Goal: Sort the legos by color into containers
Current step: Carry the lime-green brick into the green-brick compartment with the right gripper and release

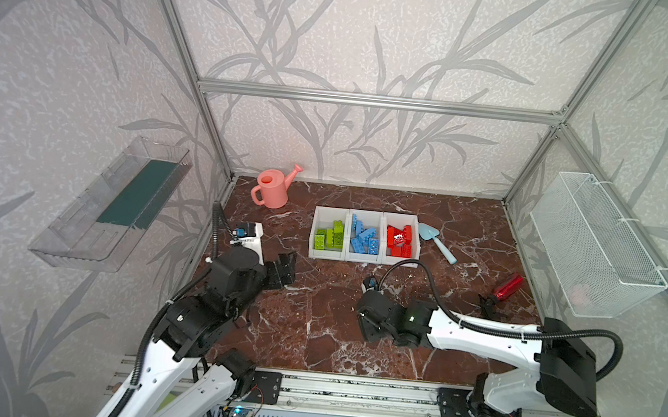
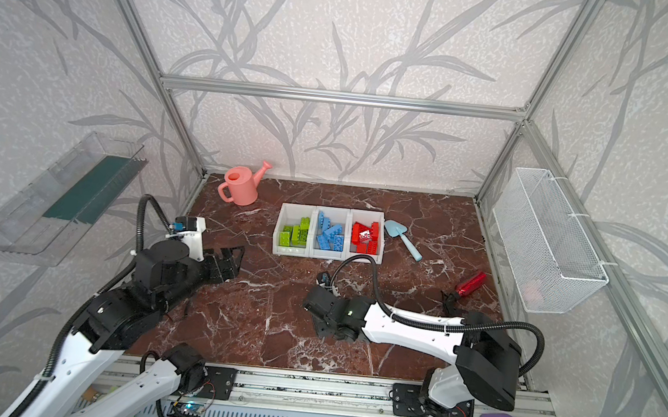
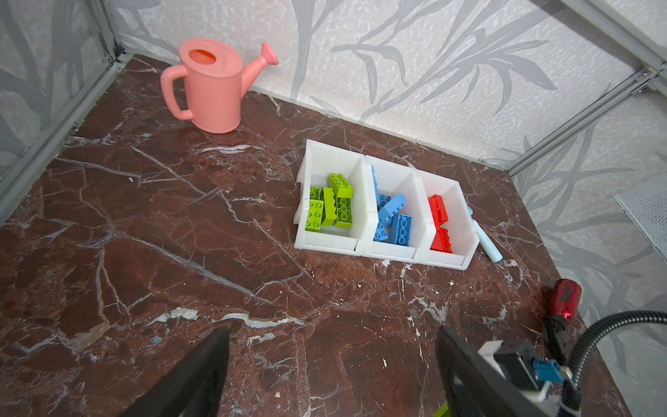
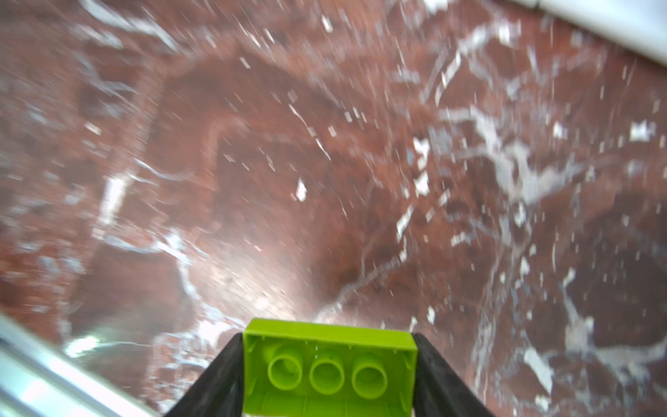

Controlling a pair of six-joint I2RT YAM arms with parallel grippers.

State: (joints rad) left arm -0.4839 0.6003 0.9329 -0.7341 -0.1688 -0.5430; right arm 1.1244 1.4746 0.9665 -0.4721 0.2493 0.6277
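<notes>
Three joined white containers (image 1: pixel 362 258) (image 2: pixel 328 255) (image 3: pixel 391 254) stand in a row at mid-table. They hold green legos (image 1: pixel 327 236), blue legos (image 1: pixel 364 237) and red legos (image 1: pixel 400 241), one colour per bin. My right gripper (image 4: pixel 326 337) is shut on a lime green lego (image 4: pixel 326 368), seen hollow side up above blurred marble. In both top views its jaws are hidden under the right wrist (image 1: pixel 376 318), in front of the bins. My left gripper (image 1: pixel 282 269) (image 3: pixel 332 332) is open and holds nothing, left of the bins.
A pink watering can (image 1: pixel 271 189) stands at the back left and a light blue trowel (image 1: pixel 437 242) lies right of the bins. A shiny red object (image 1: pixel 508 285) lies near the right wall. A wire basket (image 1: pixel 596 247) and a clear tray (image 1: pixel 111 205) hang on the side walls.
</notes>
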